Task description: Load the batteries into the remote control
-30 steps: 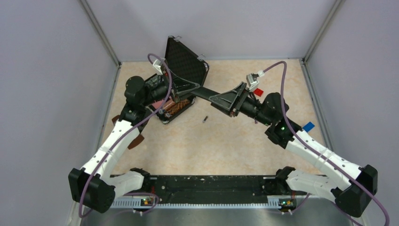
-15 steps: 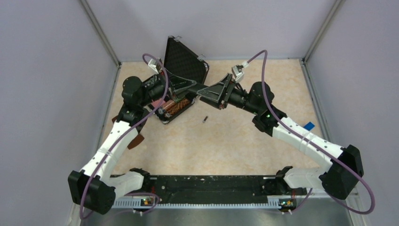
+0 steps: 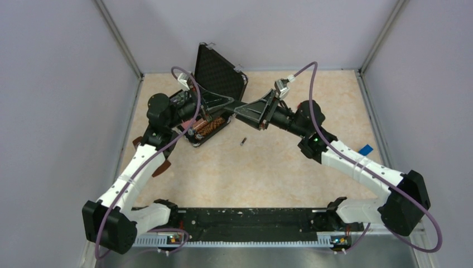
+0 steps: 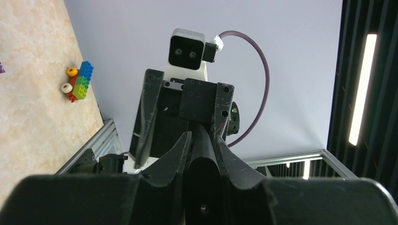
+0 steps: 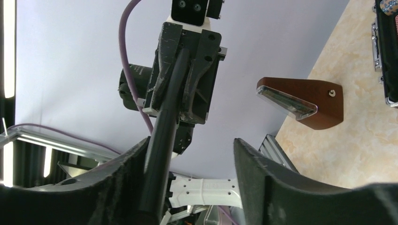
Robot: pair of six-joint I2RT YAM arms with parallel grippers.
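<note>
The remote control point(image 3: 236, 105) is a slim black bar held off the table between both grippers. My left gripper point(image 3: 227, 102) is shut on one end of it; the left wrist view shows its fingers point(image 4: 180, 150) pinching the bar point(image 4: 202, 178). My right gripper point(image 3: 244, 110) is open around the other end. In the right wrist view the remote point(image 5: 164, 126) lies against one finger point(image 5: 126, 173), with a wide gap to the other. One battery point(image 3: 243, 141), a tiny dark cylinder, lies on the table below the grippers. The other battery is not in view.
An open black foam-lined case point(image 3: 219, 70) with poker chips point(image 3: 211, 128) stands behind the left gripper. Brown wedge pieces point(image 3: 162, 167) lie at the left, one also in the right wrist view point(image 5: 305, 101). A blue piece point(image 3: 365, 149) lies right. Toy bricks point(image 4: 80, 80) show in the left wrist view.
My right arm has swung left and its gripper has slid along the remote, close up to the left gripper. The left gripper has kept its hold. The battery has not moved.
</note>
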